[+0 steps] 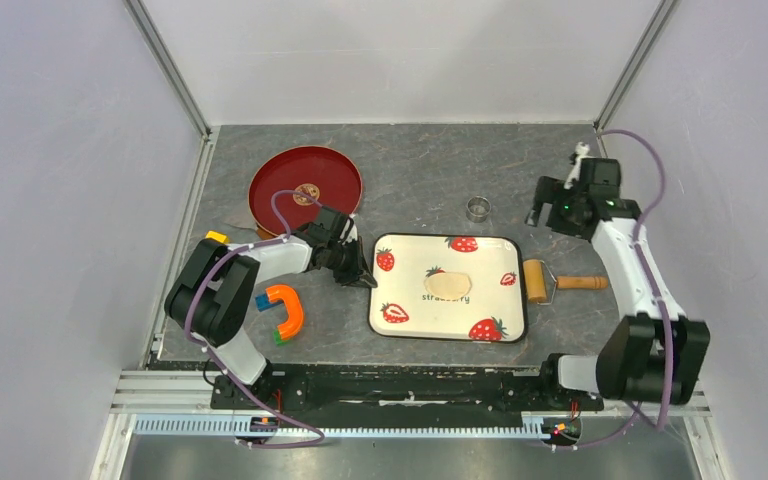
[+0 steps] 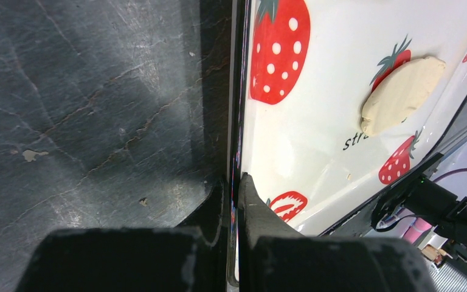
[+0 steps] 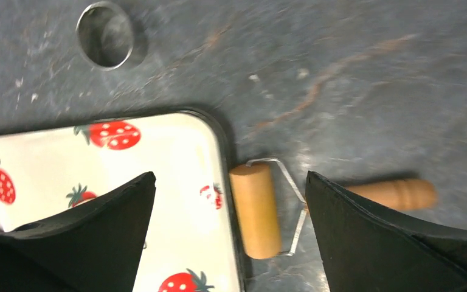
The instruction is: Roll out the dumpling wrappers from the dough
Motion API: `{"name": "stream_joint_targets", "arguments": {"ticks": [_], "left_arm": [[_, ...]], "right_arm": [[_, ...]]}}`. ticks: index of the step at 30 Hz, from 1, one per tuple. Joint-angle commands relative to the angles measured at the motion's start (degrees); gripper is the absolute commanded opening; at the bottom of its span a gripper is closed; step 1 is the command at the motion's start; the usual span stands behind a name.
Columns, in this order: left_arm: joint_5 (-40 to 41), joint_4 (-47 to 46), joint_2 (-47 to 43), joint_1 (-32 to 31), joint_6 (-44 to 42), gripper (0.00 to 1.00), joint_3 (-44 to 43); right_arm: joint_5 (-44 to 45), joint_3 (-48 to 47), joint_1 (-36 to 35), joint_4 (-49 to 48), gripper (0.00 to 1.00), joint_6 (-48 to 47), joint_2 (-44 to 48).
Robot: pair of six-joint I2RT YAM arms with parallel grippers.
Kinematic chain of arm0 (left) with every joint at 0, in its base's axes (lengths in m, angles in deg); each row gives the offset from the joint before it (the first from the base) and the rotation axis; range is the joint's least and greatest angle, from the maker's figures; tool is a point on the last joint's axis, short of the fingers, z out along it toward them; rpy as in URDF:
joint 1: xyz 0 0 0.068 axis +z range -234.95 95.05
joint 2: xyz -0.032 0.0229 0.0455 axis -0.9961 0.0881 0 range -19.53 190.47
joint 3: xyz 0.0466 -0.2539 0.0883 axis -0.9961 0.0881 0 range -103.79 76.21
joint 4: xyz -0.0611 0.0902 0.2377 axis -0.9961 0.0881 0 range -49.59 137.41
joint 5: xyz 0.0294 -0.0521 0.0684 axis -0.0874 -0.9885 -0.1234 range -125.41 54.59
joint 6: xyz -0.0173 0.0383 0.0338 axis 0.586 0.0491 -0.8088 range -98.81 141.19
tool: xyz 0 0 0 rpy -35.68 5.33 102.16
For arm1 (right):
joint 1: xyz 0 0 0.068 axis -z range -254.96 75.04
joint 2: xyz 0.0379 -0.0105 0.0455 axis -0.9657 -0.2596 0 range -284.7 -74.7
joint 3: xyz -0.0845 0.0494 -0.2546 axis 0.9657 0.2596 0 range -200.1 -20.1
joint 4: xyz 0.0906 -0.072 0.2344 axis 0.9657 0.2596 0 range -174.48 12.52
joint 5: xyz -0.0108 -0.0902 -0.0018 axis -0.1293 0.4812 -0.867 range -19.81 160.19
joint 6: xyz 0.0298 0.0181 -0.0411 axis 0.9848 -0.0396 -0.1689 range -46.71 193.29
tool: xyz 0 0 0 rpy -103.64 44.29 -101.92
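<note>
The dough (image 1: 449, 285) is a flattened pale cream oval lying in the middle of the strawberry tray (image 1: 412, 254). It also shows in the left wrist view (image 2: 401, 94). No round dumpling wrappers are in view. My left gripper (image 1: 365, 275) is shut on the tray's left rim (image 2: 236, 182), one finger (image 2: 219, 210) outside the rim and one inside. My right gripper (image 1: 550, 210) is open and empty, held above the table at the back right. In the right wrist view its jaws (image 3: 230, 174) stand wide apart above the wooden roller (image 3: 255, 210).
The wooden roller (image 1: 538, 281) lies just off the tray's right edge, its handle (image 1: 582, 283) pointing right. A small metal ring (image 1: 477, 208) stands behind the tray. A red plate (image 1: 305, 185) is at the back left. A coloured horseshoe toy (image 1: 282, 310) lies left of the tray.
</note>
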Motion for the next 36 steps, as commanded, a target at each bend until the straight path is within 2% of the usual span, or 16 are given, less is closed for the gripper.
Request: {"name": "stream_joint_targets", "arguments": {"ticks": [1,8,13,16,21,25,31,36], "left_arm": [[10.27,6.23,5.36,-0.6,-4.16,0.02,3.3],[10.06,6.4,6.08,-0.6,-4.37,0.02,2.91],[9.48,6.32,6.71,-0.64,-4.68,0.02,2.59],[9.21,6.32,6.79,-0.62,-4.79,0.02,2.45],[8.91,6.31,7.13,-0.6,-4.9,0.02,2.3],[8.87,6.38,7.07,-0.62,-4.87,0.02,2.34],[8.75,6.22,6.96,-0.6,-5.11,0.02,2.38],[8.75,6.23,6.98,-0.6,-5.1,0.02,2.29]], "right_arm": [[-5.04,-4.49,-5.32,-2.04,0.92,0.99,-7.91],[-6.78,-12.19,-9.86,-4.93,0.76,3.23,-21.27],[-10.47,-19.58,-10.86,-4.9,0.72,4.12,-30.88],[-9.96,-24.38,-11.66,-3.55,0.7,3.98,-35.84],[-7.14,-30.89,-12.63,-0.22,0.6,3.28,-42.49],[-6.49,-32.71,-13.01,0.3,0.43,3.2,-45.51],[-6.24,-32.48,-13.18,0.13,0.32,3.07,-47.63],[-6.05,-31.34,-13.28,-1.11,0.04,2.98,-45.91]]}}
